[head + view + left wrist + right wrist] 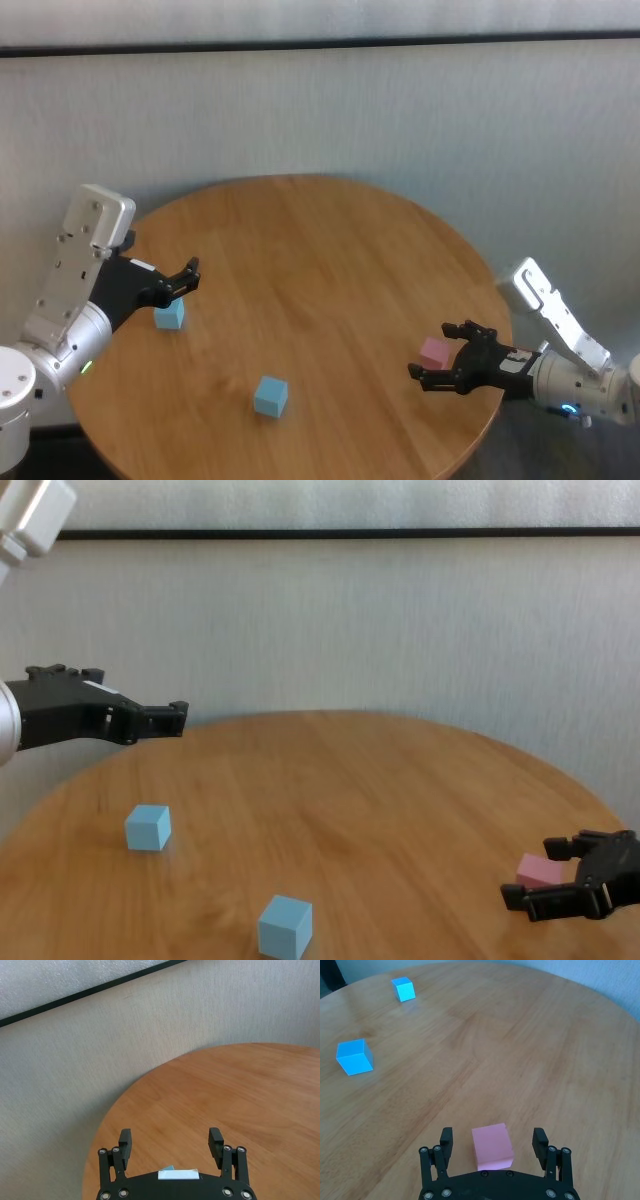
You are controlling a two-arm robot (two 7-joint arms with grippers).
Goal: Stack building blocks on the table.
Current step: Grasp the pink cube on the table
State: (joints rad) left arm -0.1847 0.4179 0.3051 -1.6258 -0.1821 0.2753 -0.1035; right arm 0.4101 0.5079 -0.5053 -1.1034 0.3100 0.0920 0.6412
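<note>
On the round wooden table (320,250), a pink block (437,350) rests near the right edge. My right gripper (430,352) is open around it, one finger on each side with gaps showing in the right wrist view (492,1134). A light blue block (169,316) lies at the left. My left gripper (190,276) hovers open and empty above and just behind it, well off the table (178,718). A second light blue block (270,396) sits near the front middle of the table, apart from both arms.
A pale wall (400,120) with a dark strip runs behind the table. The table's rim (470,440) curves close to the right gripper. Bare wood (320,300) lies between the three blocks.
</note>
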